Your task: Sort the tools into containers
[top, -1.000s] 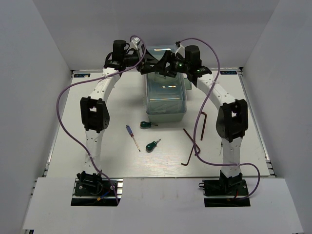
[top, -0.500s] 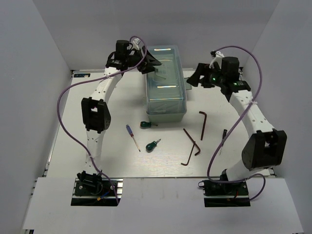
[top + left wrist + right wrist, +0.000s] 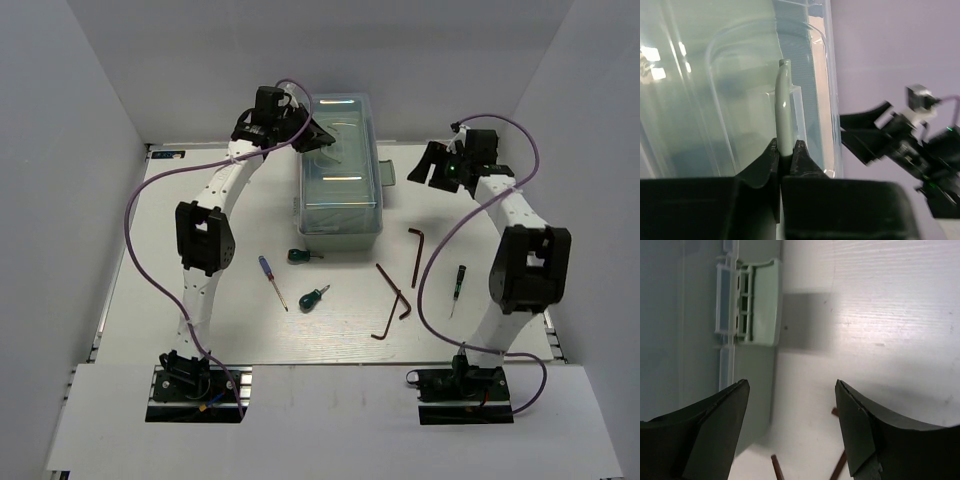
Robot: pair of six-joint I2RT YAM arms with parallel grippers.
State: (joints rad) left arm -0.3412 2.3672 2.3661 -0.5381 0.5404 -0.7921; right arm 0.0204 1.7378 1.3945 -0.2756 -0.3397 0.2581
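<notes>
Starting nearest the arm bases, every tool lies loose on the tabletop (image 3: 330, 330): the near hex key (image 3: 391, 287), which may be two keys crossed, I cannot tell; a green driver (image 3: 314, 297) left of it; the blue screwdriver (image 3: 265, 268) further left; and the precision driver (image 3: 457, 285) out to the right. A little farther lie the far hex key (image 3: 416, 255) and a second green driver (image 3: 300, 255), this one just beside the near wall of the toolbox (image 3: 340, 240), whose lid (image 3: 345, 195) is down. Beyond them the right hand (image 3: 790, 390) hovers with its fingers spread wide and nothing between them, over bare tabletop just beside the latch (image 3: 752, 302) on the box's right side; whether that latch is undone I cannot tell. Farthest, the left hand (image 3: 785, 147) is pinched tight on a thin pale green handle (image 3: 783, 100) standing up from the lid. Sorting looks not yet begun. The danger, as I judge it, is a pull on the handle while the latch holds: the whole box would lift or skid and could shove the second green driver. The pinch is also on a narrow edge, so the handle may slip out under load.
</notes>
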